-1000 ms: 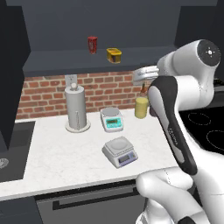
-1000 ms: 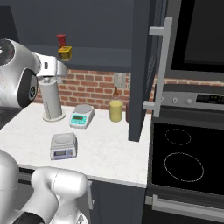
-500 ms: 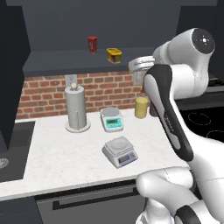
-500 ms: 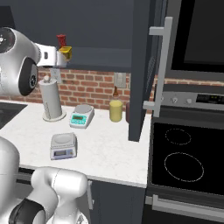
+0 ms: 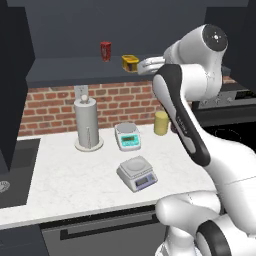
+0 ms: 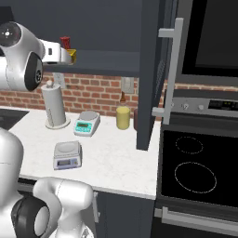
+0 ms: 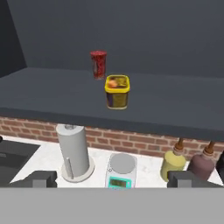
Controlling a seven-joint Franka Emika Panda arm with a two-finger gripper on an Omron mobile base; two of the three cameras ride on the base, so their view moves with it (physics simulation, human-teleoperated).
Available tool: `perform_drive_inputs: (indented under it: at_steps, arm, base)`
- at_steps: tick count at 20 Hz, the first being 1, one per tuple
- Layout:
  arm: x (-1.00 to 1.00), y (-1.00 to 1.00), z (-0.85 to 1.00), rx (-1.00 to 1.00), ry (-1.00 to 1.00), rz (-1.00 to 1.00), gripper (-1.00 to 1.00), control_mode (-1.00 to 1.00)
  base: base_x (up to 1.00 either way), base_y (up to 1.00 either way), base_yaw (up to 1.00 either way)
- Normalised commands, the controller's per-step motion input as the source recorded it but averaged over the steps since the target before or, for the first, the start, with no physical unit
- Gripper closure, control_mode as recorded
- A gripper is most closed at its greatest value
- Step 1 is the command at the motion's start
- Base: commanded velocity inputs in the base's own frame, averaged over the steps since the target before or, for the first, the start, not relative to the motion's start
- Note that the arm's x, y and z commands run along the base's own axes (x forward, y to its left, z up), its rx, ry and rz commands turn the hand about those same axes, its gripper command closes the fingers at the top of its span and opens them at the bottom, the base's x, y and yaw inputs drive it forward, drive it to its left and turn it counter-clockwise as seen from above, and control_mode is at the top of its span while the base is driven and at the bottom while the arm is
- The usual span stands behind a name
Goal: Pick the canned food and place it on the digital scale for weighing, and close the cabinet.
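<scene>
Two rear base views sharing the counter point(image 5: 75, 175); hand view nearer, shelf-level

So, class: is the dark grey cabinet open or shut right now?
Open. The cabinet door swings out over the counter, exposing the canned food on its shelf.

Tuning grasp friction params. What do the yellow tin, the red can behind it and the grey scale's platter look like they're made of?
Yellow tin: looks like painted metal, glossy yellow rim, printed dark label; could be plastic.
Red can: likely metal with a printed red wrap, slight sheen.
Grey scale: matte light grey body, probably plastic; its round platter looks like brushed silver metal.
All rendered, so treat these as guesses.
</scene>
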Motion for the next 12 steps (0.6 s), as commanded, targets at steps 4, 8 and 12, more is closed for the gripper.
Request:
perform_drive_inputs:
  at_steps: [4, 8, 12]
  arm:
    - [0.61, 0.26, -0.19, 0.00, 0.00, 0.02, -1.00, -1.00]
    - [0.66, 0.06, -0.05, 0.00, 0.02, 0.02, -1.00, -1.00]
    - [0.54, 0.00, 0.00, 0.00, 0.00, 0.00, -1.00, -1.00]
  base:
    - [0.00, 0.00, 0.00]
    - [0.00, 0.00, 0.00]
    - [0.00, 0.00, 0.00]
